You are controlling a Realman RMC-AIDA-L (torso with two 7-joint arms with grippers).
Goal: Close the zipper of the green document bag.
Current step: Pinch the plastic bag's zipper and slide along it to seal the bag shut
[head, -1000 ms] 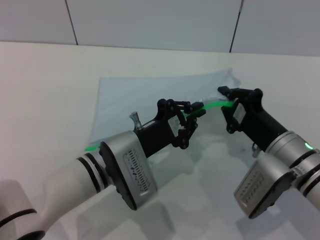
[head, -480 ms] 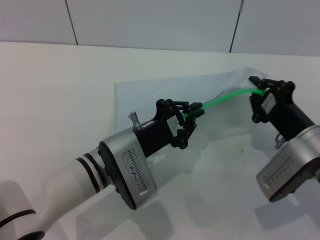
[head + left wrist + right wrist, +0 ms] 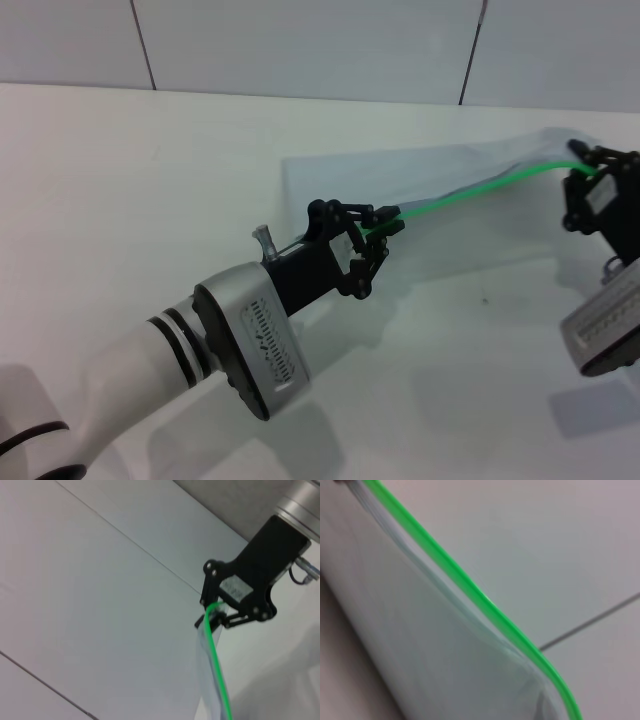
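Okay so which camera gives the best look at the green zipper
The head view: the zipper runs taut between the left gripper and right gripper. The right wrist view shows only a close stretch of it; the left wrist view shows it leading to the right gripper.

right gripper (image 3: 585, 165) partly cut by frame edge, zipper (image 3: 470, 190) slider tab not visible, bag (image 3: 420, 200) near edge behind left gripper (image 3: 385, 222)

Translucent green document bag (image 3: 420, 175), zipper (image 3: 470, 190) taut
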